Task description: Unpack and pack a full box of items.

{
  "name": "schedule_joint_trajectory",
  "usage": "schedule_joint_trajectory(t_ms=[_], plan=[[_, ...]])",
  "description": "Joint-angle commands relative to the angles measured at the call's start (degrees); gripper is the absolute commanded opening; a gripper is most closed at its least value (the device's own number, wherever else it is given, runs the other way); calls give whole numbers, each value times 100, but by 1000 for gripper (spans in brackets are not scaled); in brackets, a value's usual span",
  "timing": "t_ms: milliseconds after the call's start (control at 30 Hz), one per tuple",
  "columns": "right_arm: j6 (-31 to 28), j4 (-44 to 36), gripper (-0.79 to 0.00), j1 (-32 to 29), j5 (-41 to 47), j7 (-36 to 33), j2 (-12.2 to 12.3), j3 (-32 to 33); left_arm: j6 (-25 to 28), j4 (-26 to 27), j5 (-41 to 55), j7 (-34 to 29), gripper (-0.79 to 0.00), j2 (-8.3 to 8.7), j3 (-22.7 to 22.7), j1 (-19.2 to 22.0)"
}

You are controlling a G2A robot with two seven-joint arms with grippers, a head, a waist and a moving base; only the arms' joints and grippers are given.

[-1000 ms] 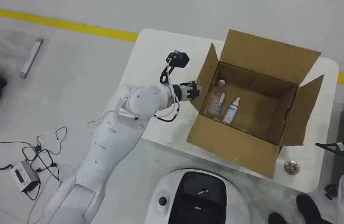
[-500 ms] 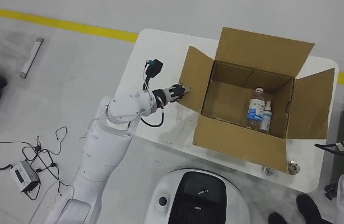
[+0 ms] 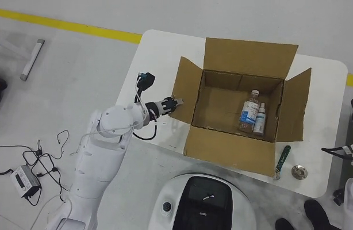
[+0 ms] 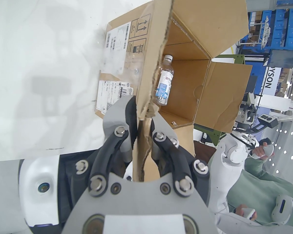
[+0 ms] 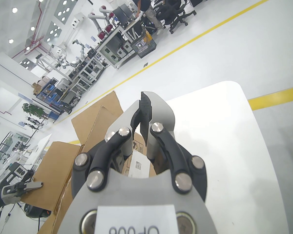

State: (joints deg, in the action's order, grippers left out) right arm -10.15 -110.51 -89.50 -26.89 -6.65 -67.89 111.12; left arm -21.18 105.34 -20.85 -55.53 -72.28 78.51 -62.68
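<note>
- We see the open brown cardboard box [image 3: 228,152] [image 4: 210,86] [image 5: 61,157] standing upright on the white rounded surface [image 3: 159,57], with all four flaps spread outward.
- Inside it, toward the right wall, a clear plastic bottle with a white cap and blue-white label [image 3: 248,109] [image 4: 164,83] lies on the box floor.
- A smaller white bottle with a white cap [image 3: 259,118] lies just beside it, on the side nearer the right wall.
- The box's left cardboard flap [image 3: 185,92] [image 4: 158,37] stands tilted up and away from the opening.
- The left claw [image 3: 177,102] [image 4: 142,113] [image 5: 31,185] is clamped on that flap's outer edge near its corner. In the left wrist view we see the torn cardboard edge pinched between the two dark fingers [image 4: 130,113].
- The right claw [image 5: 144,113] has its ribbed pads pressed together with nothing between them. It sits at the surface's right edge, away from the box.
- Outside the box, off its front right corner, a slim green stick-shaped item [image 3: 283,158] lies on the surface.
- A small round metal disc [image 3: 299,172] lies just beside the green item, toward the surface's edge.
</note>
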Motion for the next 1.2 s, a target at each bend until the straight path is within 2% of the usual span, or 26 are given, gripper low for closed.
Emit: schedule_joint_trajectory(t_ms=[0,33,67,167,300,367,433,467,533,900,1000,1167], plan=[[3,2,-465,-6,-18,-36,1,-5,114,55,-173,-84,0,25,-49,62],[12,7,-332,-20,-61,-91,4,-8,148,89,-296,-87,0,38,-59,106],[16,2,-243,-24,-72,-111,5,-6,159,117,-366,-101,0,48,-72,138],[14,-42,-22,-101,-216,-357,20,7,264,253,-554,-119,0,75,-93,270],[88,-175,-37,-325,-605,-952,58,91,618,449,-1238,-248,0,138,-194,479],[201,-245,-65,-538,-921,-1606,91,126,896,551,-1652,-278,0,169,-272,596],[345,-435,-49,-719,-1248,-2262,129,239,1172,620,-2020,-328,0,194,-387,685],[302,-546,0,-829,-1297,-2592,144,255,1274,657,-2211,-340,0,205,-436,732],[265,-751,0,-1022,-1332,-2966,162,365,1523,732,-2511,-435,0,224,-559,831],[218,-891,0,-1122,-1464,-2993,170,449,1550,732,-2544,-452,0,226,-573,846],[-4,-1029,0,-1151,-1703,-3102,190,343,1550,732,-2544,-452,0,226,-573,846],[192,-1576,0,-1375,-2752,-4204,254,330,1550,732,-2544,-452,0,226,-573,846]])
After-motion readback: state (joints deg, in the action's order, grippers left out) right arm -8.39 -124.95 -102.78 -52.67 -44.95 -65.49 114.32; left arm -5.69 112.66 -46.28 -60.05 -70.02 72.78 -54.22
